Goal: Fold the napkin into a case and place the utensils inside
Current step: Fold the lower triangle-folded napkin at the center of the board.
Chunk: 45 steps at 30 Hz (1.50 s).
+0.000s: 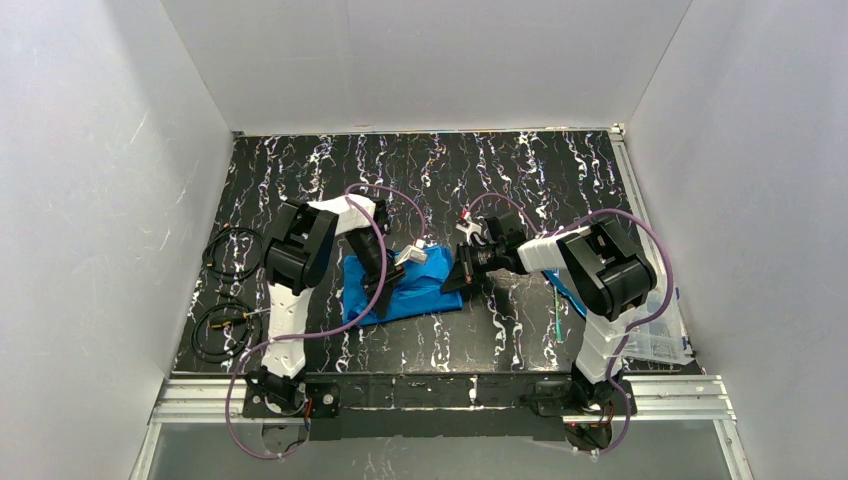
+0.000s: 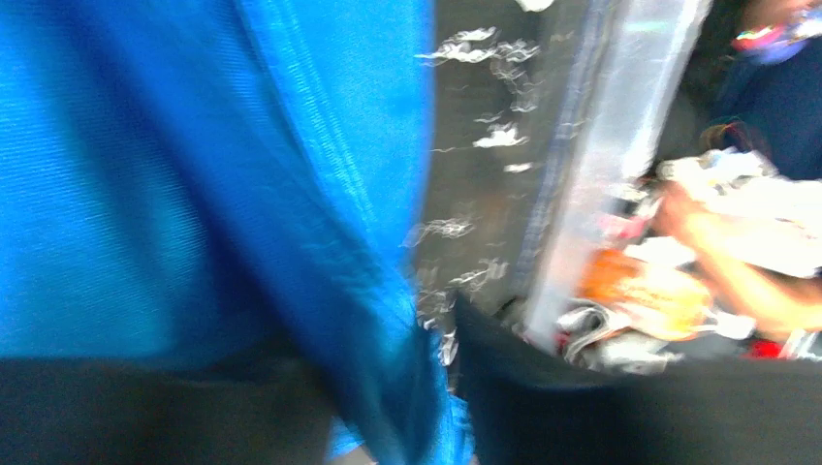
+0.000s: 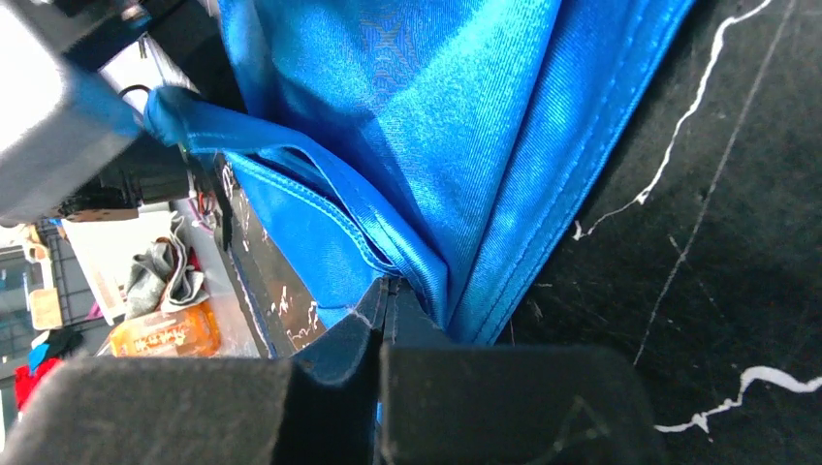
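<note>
Both grippers are clamped on the bright blue hemmed cloth napkin (image 1: 415, 292): left gripper (image 1: 385, 298) on its left part, right gripper (image 3: 386, 305) on its folded right edge.

Two arms, side by side.
- Left arm (image 1: 287, 305) and right arm (image 1: 610, 270): white moulded link shells are paired with black blocky joint housings.
- Purple cables (image 1: 383, 250): looped along each arm down to the bases.
- Right gripper (image 3: 386, 305): matte black fingers (image 3: 504, 407), one marked with what may be a faint triangle.
</note>
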Motion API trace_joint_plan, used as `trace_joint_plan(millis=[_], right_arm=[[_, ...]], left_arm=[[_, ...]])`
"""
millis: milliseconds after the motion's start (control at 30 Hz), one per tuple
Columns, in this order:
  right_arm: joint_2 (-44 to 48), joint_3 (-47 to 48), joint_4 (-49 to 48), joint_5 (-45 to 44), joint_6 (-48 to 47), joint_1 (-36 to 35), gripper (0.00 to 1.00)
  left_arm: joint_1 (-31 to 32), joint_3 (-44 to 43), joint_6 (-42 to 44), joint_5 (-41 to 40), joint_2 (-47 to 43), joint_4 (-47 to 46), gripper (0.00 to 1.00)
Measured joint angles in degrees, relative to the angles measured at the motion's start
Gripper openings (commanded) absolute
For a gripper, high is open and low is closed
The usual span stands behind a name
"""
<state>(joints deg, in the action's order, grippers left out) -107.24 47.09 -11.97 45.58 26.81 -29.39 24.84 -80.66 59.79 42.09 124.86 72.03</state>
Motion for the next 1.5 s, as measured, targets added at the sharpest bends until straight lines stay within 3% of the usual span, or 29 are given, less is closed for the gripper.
trace_joint_plan(millis=[33,133,467,667,833,1033,1233,1500], right_arm=[[-0.1,0.1,-0.1,-0.1,0.0,0.0,0.01],[-0.1,0.1,-0.3,-0.8,0.0,0.0,0.01],[-0.1,0.0,-1.3,-2.0,1.5,0.0,0.01],[-0.8,0.0,-2.4,-1.2,3.1,1.0,0.01],[-1.7,0.0,-3.5,0.2,4.5,1.4,0.01],[-1.7,0.0,-3.4,0.2,4.5,1.5,0.01],[-1.7,0.0,-3.3,0.3,4.3,1.5,0.01],[-1.7,0.0,-3.2,0.5,3.4,1.5,0.01]], left_arm=[[0.0,0.1,-0.7,-0.4,0.0,-0.8,0.98],[0.0,0.1,-5.3,1.9,-2.7,3.6,0.98],[-0.2,1.0,-8.4,-6.9,-11.4,-4.6,0.98],[0.3,10.3,-9.0,-15.6,-24.5,-13.6,0.98],[5.5,18.5,-8.9,-23.1,-32.5,-21.9,0.98],[11.5,23.6,-8.8,-29.8,-33.4,-28.8,0.98],[11.5,25.0,-8.8,-36.4,-33.5,-35.4,0.98],[9.7,24.1,-9.1,-37.2,-33.6,-35.9,0.98]])
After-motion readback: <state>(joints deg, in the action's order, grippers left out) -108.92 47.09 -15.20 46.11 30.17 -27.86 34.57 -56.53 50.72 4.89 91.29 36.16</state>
